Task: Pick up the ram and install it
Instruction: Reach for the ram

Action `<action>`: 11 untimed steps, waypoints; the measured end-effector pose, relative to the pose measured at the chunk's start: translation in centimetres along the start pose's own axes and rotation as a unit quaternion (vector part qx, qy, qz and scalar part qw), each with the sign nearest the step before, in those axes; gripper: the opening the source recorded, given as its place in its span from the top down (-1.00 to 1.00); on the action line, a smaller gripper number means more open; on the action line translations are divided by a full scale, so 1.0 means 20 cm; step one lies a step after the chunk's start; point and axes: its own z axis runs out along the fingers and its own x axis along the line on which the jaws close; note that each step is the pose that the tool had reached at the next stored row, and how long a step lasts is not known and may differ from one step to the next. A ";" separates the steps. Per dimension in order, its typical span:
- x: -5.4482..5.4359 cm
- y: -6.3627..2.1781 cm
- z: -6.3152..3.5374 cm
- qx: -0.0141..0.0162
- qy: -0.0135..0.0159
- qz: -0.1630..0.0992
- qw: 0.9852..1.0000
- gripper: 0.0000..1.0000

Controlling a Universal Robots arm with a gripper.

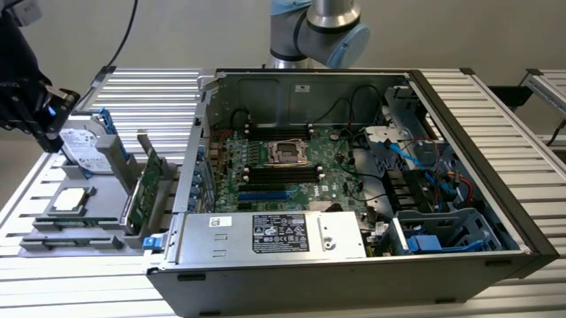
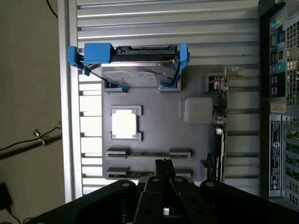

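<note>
Well, the claw [image 2: 163,164] is clenched tight, with its two fingers pressed together. It hangs up over a gray tray [image 2: 154,135] that sits on the metal slat table [image 1: 495,99]. The ram [image 2: 140,174] lies in that tray. It is a thin green stick held between small gray holders, at the end of the tray far from the hard drive [image 2: 135,70]. From the wrist view the claw tips sit in front of part of that row, so I can't see the whole stick. The claw is not touching it.

The hard drive stands in a blue frame. Between it and the ram is a square silver chip [image 2: 124,123] in its own little pocket. A big green card [image 1: 152,179] stands up on its edge along the side of the tray that is near the computer case [image 1: 517,218].

The case lies open, on the exterior view's right of the tray. Inside it is the green board [image 1: 332,189], with long black memory slots [image 1: 281,173] lying side by side.
</note>
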 end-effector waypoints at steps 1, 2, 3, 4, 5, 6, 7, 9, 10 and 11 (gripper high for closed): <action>0.00 -0.001 0.002 0.000 0.001 -0.003 1.000 0.79; 0.00 -0.003 0.005 0.000 0.001 -0.005 1.000 0.79; 0.00 -0.006 0.007 0.001 0.002 -0.007 1.000 0.79; 0.00 -0.008 0.010 0.001 0.002 -0.009 1.000 0.79; 0.00 -0.011 0.013 0.001 0.003 -0.011 1.000 0.79; 0.00 -0.015 0.016 0.001 0.003 -0.013 1.000 0.79; 0.00 -0.020 0.019 0.001 0.004 -0.015 1.000 0.79; 0.02 -0.026 0.024 0.001 0.004 -0.017 1.000 0.79; 0.02 -0.027 0.025 0.001 0.004 -0.017 1.000 0.79; 0.02 -0.027 0.025 0.001 0.004 -0.017 1.000 0.79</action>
